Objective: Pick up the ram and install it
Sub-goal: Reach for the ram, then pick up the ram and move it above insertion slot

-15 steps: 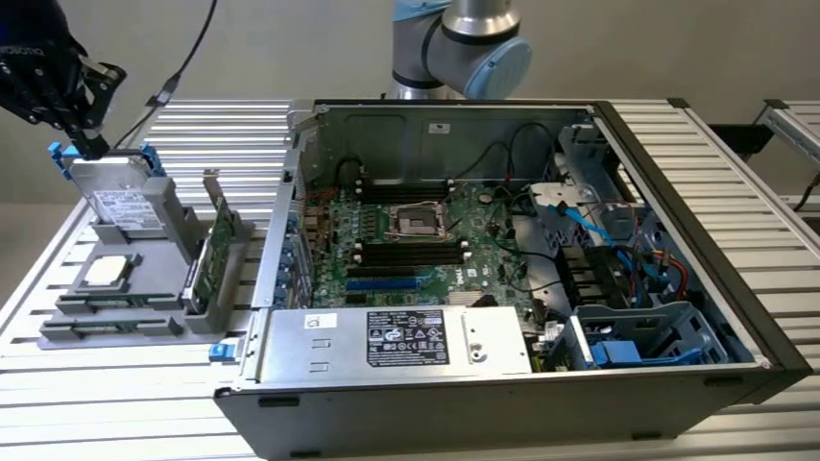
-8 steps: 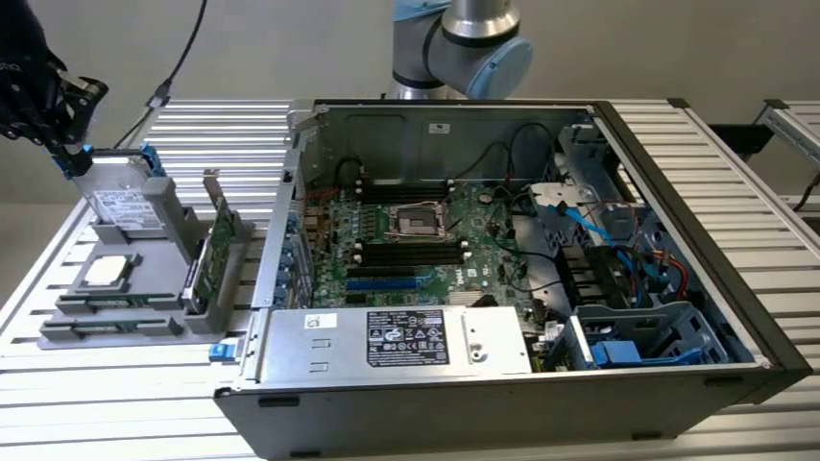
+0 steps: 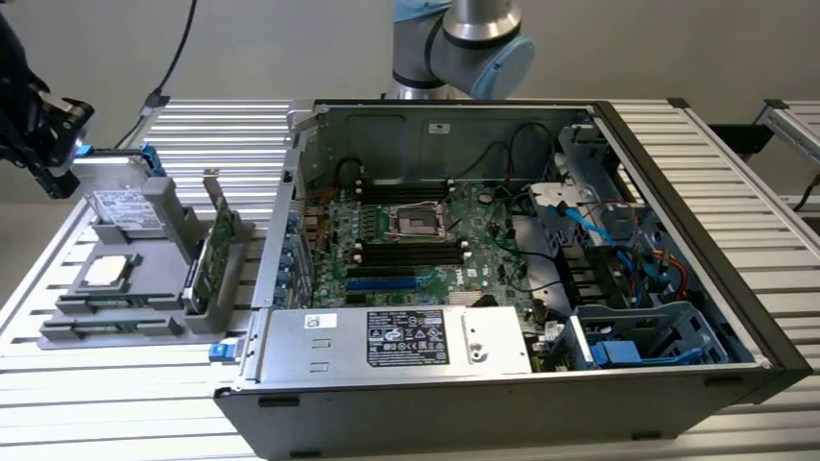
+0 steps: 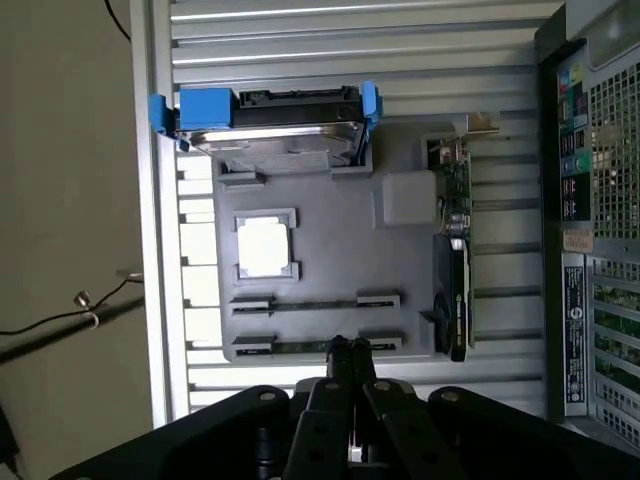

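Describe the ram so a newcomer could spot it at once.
Beside the open computer case sits a grey tray. Along its edge farthest from the blue-tabbed drive run two long slots, and the ram is the thin green stick on edge in the outer one, nearest the shut tool's tips in the wrist view. It is much narrower than the broad green card.

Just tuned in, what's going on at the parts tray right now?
The arm's gripper, shut and holding nothing, is above the grey tray next to the open PC case. Its tips are nearest the ram, which lies in its tray slot and is not yet picked up. The drive and card sit in the tray too.
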Controlling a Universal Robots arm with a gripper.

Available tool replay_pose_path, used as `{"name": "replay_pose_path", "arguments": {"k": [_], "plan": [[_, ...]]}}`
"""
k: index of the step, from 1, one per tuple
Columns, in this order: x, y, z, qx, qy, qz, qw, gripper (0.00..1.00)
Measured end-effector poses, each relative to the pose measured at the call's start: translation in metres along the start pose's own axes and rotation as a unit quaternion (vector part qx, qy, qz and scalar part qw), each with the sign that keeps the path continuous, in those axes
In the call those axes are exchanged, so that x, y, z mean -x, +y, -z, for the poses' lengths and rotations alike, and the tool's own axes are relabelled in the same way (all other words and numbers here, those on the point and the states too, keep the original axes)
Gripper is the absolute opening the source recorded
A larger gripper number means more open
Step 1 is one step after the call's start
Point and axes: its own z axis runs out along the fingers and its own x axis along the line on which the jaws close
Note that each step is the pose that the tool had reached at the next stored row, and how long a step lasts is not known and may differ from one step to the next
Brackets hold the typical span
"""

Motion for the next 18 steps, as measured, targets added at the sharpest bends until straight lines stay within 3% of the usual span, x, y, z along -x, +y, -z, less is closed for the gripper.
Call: {"name": "replay_pose_path", "arguments": {"k": [15,18], "plan": [[0.0001,-0.0009,0.0001,-0.0001,0.0001,0.0,1.0,0.1],[0.0,-0.0009,0.0,-0.0006,0.001,0.022,0.9998,0.1]]}}
